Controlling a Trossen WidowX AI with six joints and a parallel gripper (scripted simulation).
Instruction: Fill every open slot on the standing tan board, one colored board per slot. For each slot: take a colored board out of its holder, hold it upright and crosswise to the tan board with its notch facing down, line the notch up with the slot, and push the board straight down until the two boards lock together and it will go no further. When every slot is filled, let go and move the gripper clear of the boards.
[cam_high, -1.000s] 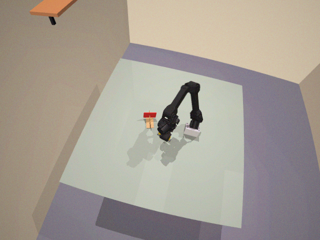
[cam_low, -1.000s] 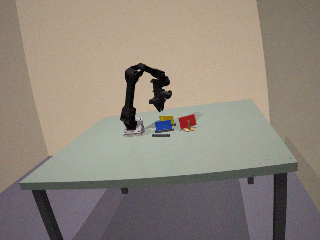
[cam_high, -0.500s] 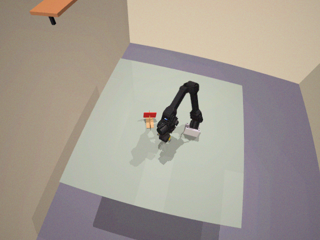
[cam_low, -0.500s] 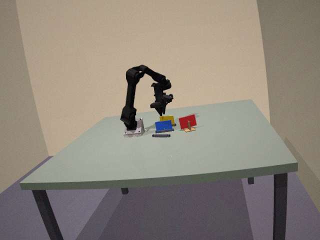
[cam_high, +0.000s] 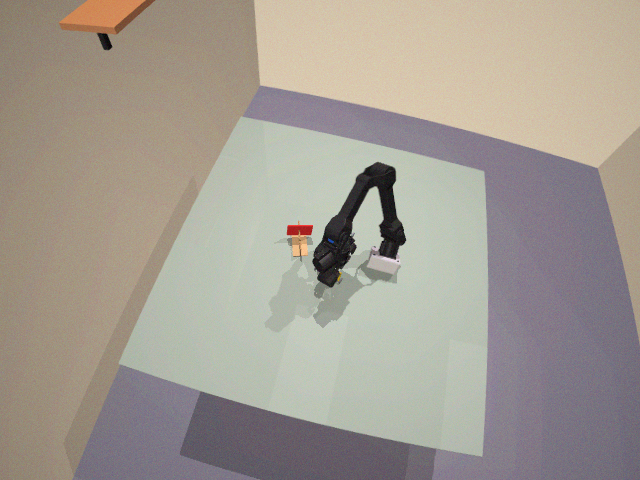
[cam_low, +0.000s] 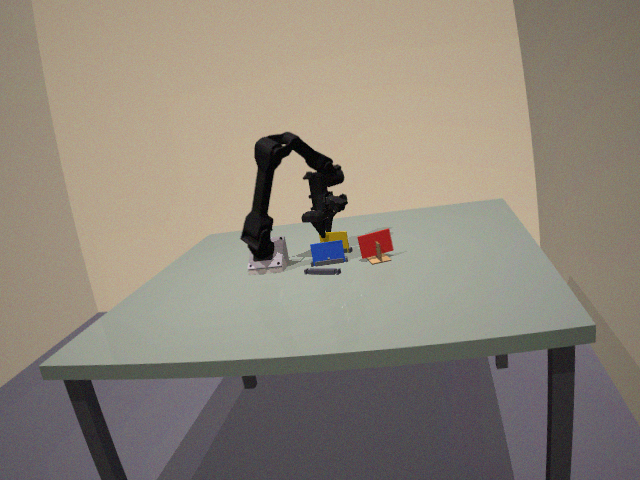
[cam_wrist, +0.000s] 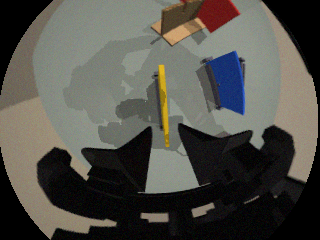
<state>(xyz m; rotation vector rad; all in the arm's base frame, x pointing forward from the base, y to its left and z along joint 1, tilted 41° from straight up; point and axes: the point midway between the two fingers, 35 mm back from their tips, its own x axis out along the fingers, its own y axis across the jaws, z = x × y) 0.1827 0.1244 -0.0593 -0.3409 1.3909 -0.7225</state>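
My gripper (cam_low: 326, 235) (cam_wrist: 165, 128) is open, with its fingertips just above the near end of the yellow board and one finger to either side. The yellow board (cam_high: 339, 277) (cam_low: 339, 240) (cam_wrist: 162, 87) stands upright in its dark holder (cam_wrist: 159, 102). The blue board (cam_low: 327, 251) (cam_wrist: 228, 82) stands in another dark holder (cam_wrist: 212, 84). The red board (cam_high: 299, 229) (cam_low: 374, 244) (cam_wrist: 219, 15) sits crosswise on the standing tan board (cam_low: 378, 250) (cam_wrist: 175, 21), towards one end. The slots are too small to make out. The top view hides the blue board behind the arm.
An empty dark holder (cam_low: 322, 271) lies beside the blue board, on the side away from the yellow one. The tan board's flat foot (cam_high: 299, 249) (cam_wrist: 172, 38) rests on the table (cam_high: 392, 361) (cam_low: 413, 299). The arm's pale base (cam_high: 384, 263) (cam_low: 279, 253) stands near the holders.
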